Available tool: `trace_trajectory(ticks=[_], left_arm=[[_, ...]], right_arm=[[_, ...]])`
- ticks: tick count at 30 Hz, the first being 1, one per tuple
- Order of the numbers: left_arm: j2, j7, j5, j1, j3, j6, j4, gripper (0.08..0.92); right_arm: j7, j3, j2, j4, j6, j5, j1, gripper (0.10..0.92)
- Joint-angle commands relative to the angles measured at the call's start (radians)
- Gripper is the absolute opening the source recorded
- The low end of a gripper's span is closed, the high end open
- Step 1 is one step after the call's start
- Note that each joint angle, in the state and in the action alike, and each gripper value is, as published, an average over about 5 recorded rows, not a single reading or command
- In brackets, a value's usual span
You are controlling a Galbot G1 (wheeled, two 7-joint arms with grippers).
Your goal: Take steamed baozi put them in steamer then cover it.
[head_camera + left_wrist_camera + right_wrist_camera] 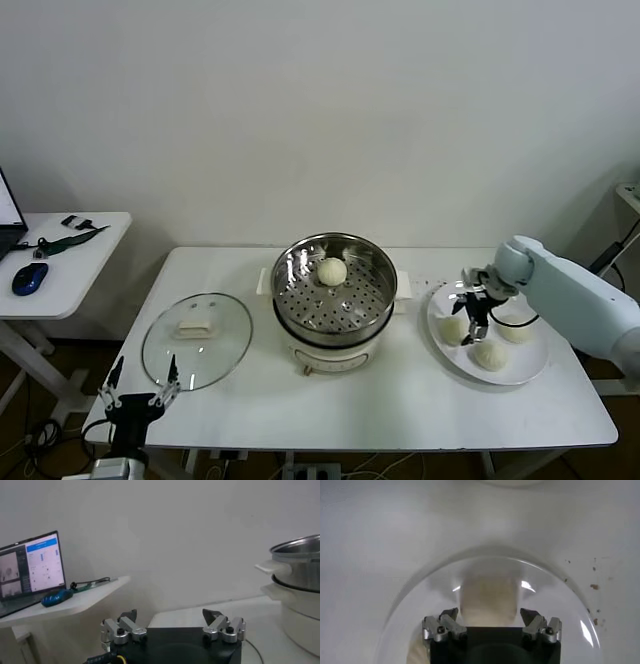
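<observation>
The steel steamer [330, 300] stands mid-table on its white pot base and holds one baozi [332, 271]. Three baozi lie on a white plate [522, 372] at the right. My right gripper [472, 312] is open and hangs low over the plate's left baozi [452, 330]. In the right wrist view that baozi [488, 597] sits between the spread fingers [530, 616] of my right gripper [489, 616], with gaps on both sides. The glass cover [197, 340] lies flat on the table to the steamer's left. My left gripper [140, 398] is parked open and empty at the table's front left corner.
A white side table [90, 250] at the far left carries a blue mouse [30, 278], a cable and a laptop [30, 570]. In the left wrist view my left gripper [170, 616] faces the bare wall.
</observation>
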Motion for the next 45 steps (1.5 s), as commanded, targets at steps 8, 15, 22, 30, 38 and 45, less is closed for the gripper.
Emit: trace_trajectory(ticks=[8, 15, 22, 30, 38, 45], left_arm=[[0.000, -0.002, 0.001, 0.006, 0.000, -0.003, 0.001, 0.823], [-0.001, -0.002, 0.004, 0.008, 0.003, 0.000, -0.005, 0.823], [0.003, -0.002, 0.008, 0.014, 0.010, 0.003, -0.017, 0.823], [0.008, 0.002, 0.021, 0.037, 0.032, -0.004, -0.027, 0.823], [0.015, -0.016, 0.026, 0.051, 0.057, 0.003, -0.038, 0.823], [0.031, -0.018, 0.026, 0.058, 0.065, 0.005, -0.056, 0.823]], right_arm=[[-0.012, 0.033, 0.031, -0.049, 0.027, -0.038, -0.021, 0.699], [-0.014, -0.025, -0.020, 0.010, 0.022, 0.046, 0.052, 0.663], [-0.031, -0.260, -0.068, 0.070, 0.013, 0.245, 0.376, 0.662], [-0.032, -0.593, 0.042, 0.111, -0.030, 0.536, 0.775, 0.662], [0.048, -0.644, 0.189, 0.225, -0.158, 0.724, 0.837, 0.662], [0.103, -0.674, 0.315, 0.253, -0.213, 0.795, 0.810, 0.662]])
